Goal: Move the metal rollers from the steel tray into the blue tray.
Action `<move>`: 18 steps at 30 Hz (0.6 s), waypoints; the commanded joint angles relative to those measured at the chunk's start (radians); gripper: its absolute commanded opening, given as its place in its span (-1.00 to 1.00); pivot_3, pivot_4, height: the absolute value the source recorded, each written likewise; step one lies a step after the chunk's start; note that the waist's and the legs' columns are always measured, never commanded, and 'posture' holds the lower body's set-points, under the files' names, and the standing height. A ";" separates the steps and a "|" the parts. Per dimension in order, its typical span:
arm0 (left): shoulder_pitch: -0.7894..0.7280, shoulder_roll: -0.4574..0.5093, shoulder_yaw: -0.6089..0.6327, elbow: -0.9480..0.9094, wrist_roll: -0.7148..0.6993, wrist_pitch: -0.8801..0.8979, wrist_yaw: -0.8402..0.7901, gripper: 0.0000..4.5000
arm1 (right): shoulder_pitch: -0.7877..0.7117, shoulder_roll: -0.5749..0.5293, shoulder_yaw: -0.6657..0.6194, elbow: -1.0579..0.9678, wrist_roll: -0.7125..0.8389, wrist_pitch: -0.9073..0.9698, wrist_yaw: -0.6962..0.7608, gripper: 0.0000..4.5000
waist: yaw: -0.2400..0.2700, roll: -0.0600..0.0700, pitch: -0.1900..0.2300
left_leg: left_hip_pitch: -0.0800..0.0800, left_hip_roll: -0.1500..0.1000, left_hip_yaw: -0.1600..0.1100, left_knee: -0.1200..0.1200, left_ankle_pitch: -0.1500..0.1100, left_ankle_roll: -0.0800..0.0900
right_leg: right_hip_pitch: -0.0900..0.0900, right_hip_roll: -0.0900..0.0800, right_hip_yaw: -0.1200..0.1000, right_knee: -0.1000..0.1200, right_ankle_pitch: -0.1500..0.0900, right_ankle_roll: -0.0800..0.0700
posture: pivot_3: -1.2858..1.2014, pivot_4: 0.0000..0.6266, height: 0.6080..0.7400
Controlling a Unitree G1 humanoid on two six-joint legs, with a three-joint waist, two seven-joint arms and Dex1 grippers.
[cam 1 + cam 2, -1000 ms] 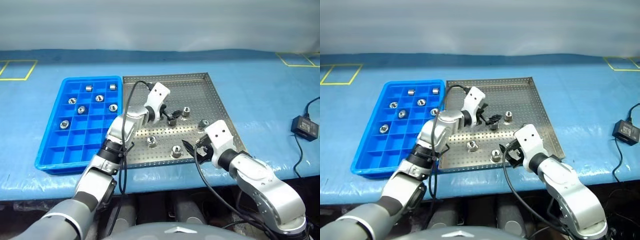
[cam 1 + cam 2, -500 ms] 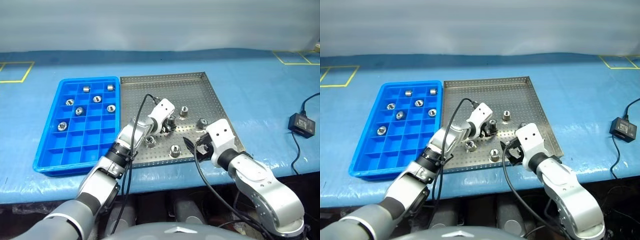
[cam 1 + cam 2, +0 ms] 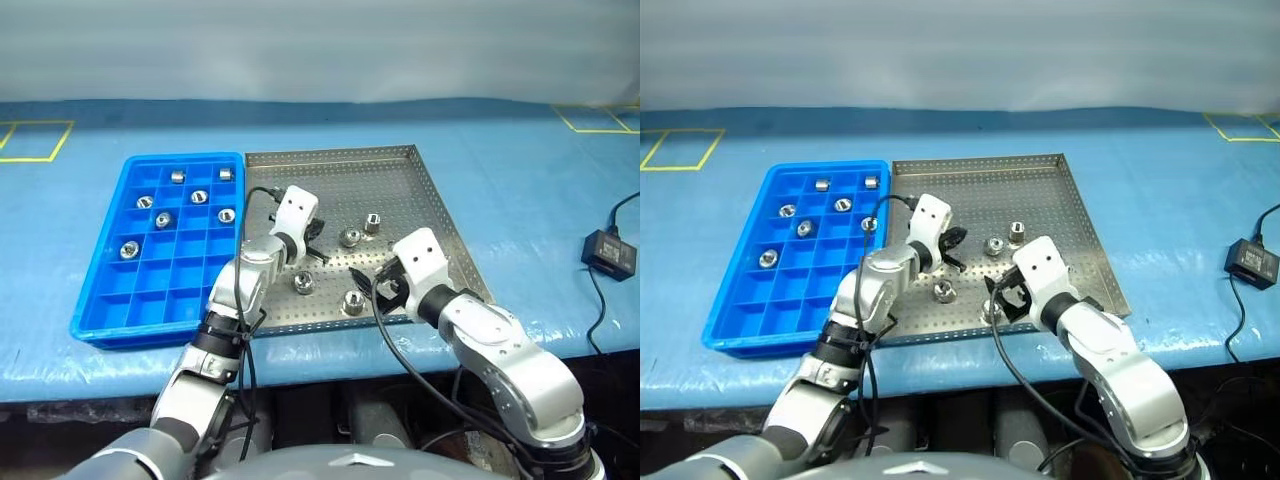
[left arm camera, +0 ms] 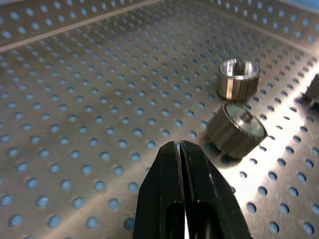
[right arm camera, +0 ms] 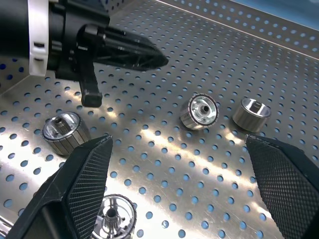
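Note:
The steel tray (image 3: 350,175) holds several metal rollers: one tipped on its side (image 3: 350,237), one upright behind it (image 3: 372,223), and two nearer the front rim (image 3: 303,282) (image 3: 353,300). My left gripper (image 4: 179,145) is shut with nothing between its fingers, just left of the tipped roller (image 4: 237,130) and apart from it. My right gripper (image 5: 178,142) stands wide open low over the tray's front part, close to the front rollers (image 5: 115,219) (image 5: 62,130). The blue tray (image 3: 100,300) lies left of the steel tray with several rollers (image 3: 163,220) in its far compartments.
A black power adapter (image 3: 610,250) with its cable lies on the blue table cover at the far right. Yellow tape marks (image 3: 35,140) sit at the back corners. The table's front edge runs just before both trays.
My left gripper went from open to shut, gripping nothing, and drew back to the left, away from the roller it straddled, which now lies on its side. The right gripper edged inward.

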State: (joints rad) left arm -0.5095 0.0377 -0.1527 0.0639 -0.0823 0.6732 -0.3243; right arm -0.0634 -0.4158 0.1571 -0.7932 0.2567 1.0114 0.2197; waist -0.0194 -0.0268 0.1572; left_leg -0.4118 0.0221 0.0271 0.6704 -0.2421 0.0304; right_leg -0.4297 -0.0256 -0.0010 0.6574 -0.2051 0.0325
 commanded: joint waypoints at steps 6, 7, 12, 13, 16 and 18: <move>-0.013 0.045 0.034 -0.213 -0.077 0.108 -0.037 -0.73 | -0.080 -0.001 0.032 0.043 -0.003 -0.041 0.045 1.00 | 0.024 0.000 0.000 | 0.000 0.000 0.000 0.001 0.000 0.000 | 0.001 0.000 0.000 0.000 0.000 0.000 | 0.09 -0.52 1.00; -0.038 0.051 0.018 -0.186 -0.070 0.102 -0.045 -0.57 | -0.085 -0.001 0.033 0.047 -0.005 -0.043 0.047 1.00 | 0.028 0.000 0.000 | 0.000 0.000 -0.001 0.002 0.000 0.000 | 0.001 0.000 -0.001 0.000 0.000 0.000 | 0.09 -0.52 1.00; -0.133 0.046 -0.058 -0.020 -0.034 0.042 -0.085 0.15 | -0.084 -0.004 0.023 0.045 -0.009 -0.045 0.048 1.00 | 0.041 0.000 0.000 | -0.001 -0.002 -0.001 0.004 0.000 0.001 | 0.001 0.000 0.000 0.000 -0.001 -0.002 | 0.07 -0.52 1.00; -0.155 0.033 -0.080 0.030 -0.025 0.019 -0.095 0.33 | -0.073 -0.008 0.014 0.035 -0.010 -0.041 0.045 1.00 | 0.040 0.000 0.000 | -0.001 -0.002 0.000 0.004 -0.001 0.002 | 0.001 0.000 0.000 -0.001 -0.001 -0.002 | 0.06 -0.52 1.00; -0.199 -0.002 -0.122 0.162 0.005 -0.059 -0.100 0.61 | -0.041 -0.015 -0.011 0.007 -0.015 -0.030 0.032 1.00 | 0.039 0.000 0.000 | -0.002 -0.002 0.001 0.004 -0.002 0.003 | 0.001 0.000 0.000 -0.003 0.000 0.000 | 0.02 -0.52 1.00; -0.217 -0.023 -0.127 0.235 0.021 -0.103 -0.089 0.61 | -0.020 -0.016 -0.024 -0.009 -0.019 -0.026 0.024 1.00 | 0.032 0.000 0.000 | -0.003 -0.002 0.001 0.004 -0.002 0.004 | 0.001 0.000 0.000 -0.004 0.001 0.002 | 0.00 -0.52 1.00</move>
State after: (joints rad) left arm -0.6896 0.0297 -0.2691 0.2696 -0.0810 0.6273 -0.4154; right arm -0.0883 -0.4273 0.1674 -0.7480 0.2435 0.9917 0.2544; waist 0.0121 -0.0268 0.1572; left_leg -0.4148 0.0207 0.0284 0.6741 -0.2447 0.0352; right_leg -0.4290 -0.0259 -0.0004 0.6533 -0.2035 0.0349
